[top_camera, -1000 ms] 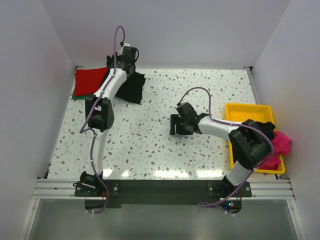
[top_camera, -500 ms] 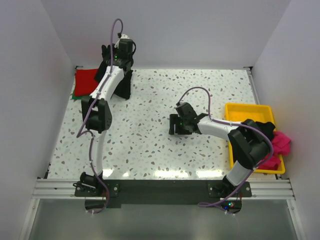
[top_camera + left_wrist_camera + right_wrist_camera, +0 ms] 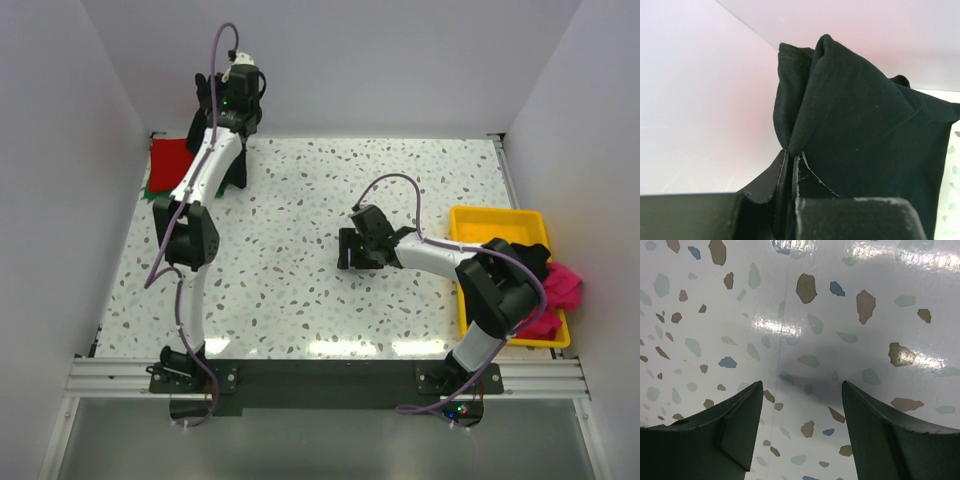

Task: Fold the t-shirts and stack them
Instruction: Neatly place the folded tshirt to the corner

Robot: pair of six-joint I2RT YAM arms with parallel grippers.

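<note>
My left gripper [image 3: 213, 100] is raised at the far left back of the table and shut on a black t-shirt [image 3: 236, 170], which hangs from it beside the arm. In the left wrist view the jaws [image 3: 791, 156] pinch a fold of the black cloth [image 3: 865, 135], with the white walls behind. A folded red t-shirt [image 3: 168, 158] lies at the back left on a green one [image 3: 149, 187]. My right gripper [image 3: 348, 248] is open and empty, low over the bare speckled table [image 3: 802, 387]. A pink t-shirt [image 3: 560, 290] and another black one [image 3: 535, 258] lie in the tray.
A yellow plastic tray [image 3: 478, 218] stands at the right edge of the table. White walls close in the back and both sides. The speckled tabletop [image 3: 300, 280] lies between the arms.
My left gripper has lifted the black t-shirt off the table and carried it left and back, towards the red shirt. The right arm has not moved.
</note>
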